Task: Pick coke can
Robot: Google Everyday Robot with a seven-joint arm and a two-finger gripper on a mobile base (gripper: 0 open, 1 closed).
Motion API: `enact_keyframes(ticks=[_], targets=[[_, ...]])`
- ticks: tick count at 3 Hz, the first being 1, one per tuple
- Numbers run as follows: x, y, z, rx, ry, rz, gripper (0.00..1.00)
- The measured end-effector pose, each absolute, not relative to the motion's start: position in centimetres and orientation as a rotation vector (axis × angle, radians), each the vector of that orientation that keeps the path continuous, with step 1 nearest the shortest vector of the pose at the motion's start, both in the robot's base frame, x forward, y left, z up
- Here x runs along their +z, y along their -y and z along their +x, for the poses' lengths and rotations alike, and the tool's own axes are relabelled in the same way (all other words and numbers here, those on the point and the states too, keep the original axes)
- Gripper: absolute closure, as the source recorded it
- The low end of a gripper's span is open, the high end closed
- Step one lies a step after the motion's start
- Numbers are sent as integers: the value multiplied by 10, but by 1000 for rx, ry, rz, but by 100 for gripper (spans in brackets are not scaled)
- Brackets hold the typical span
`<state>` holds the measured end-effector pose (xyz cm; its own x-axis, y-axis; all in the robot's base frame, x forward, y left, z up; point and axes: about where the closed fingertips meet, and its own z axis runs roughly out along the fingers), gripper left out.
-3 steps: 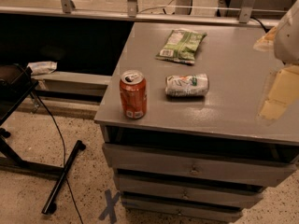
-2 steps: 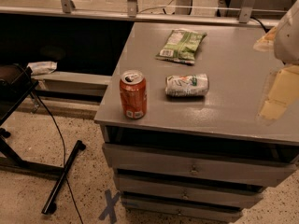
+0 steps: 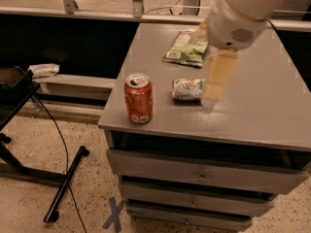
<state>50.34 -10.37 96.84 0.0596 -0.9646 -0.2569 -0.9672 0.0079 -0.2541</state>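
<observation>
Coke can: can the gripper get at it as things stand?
Probably yes. The coke can stands apart near the table's front-left corner, open above; the gripper hangs right of it, near the lying can.

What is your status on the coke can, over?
Gripper above table middle, away from coke can. Coke can upright at front left corner. White-and-green can lies between them.

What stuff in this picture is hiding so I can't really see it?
Camera view:
- White-and-green can: its right end is hidden behind the gripper, which hangs over the table just right of it.
- Green snack bag: its right edge is covered by the arm.
- Coke can: the label words are too small to read.
- Arm: its upper part is cut off by the top edge.
</observation>
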Motion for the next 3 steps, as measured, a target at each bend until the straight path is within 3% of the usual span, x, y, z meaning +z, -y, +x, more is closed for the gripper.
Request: enact_keyframes(ticks=[2, 3], targets=[[951, -24, 522, 98, -1605, -2277, 0], [932, -59, 521, 84, -1555, -2404, 0]])
